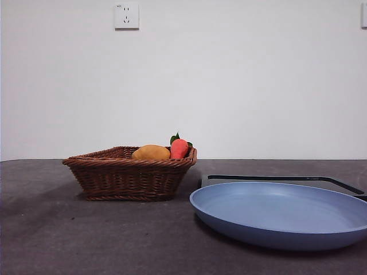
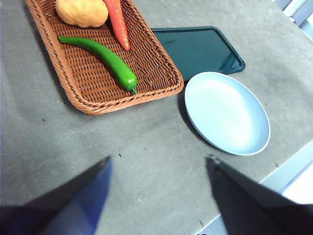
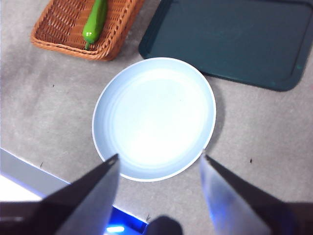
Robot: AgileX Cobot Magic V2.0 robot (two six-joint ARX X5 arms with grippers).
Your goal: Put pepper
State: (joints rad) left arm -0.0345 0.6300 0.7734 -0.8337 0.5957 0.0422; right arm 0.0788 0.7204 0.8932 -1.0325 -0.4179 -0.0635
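Green, glossy: the pepper (image 2: 103, 55) lies flat in the wicker basket (image 2: 73, 95), beside a carrot (image 2: 118, 22) and a tan potato (image 2: 81, 12), not touching them.
Handling: likely light, smooth, slippery; curved and tapered, firm enough to pinch.
Hold point: thick mid-body, jaws across its width, clear of the thin tail.
Left gripper (image 2: 159, 169): jaws spread, empty, above bare bench near its front edge.
Right gripper (image 3: 159, 164): jaws spread, empty, short of the blue plate (image 3: 112, 93).
Tray (image 3: 234, 34): dark green, behind the plate.
Writing: none readable.
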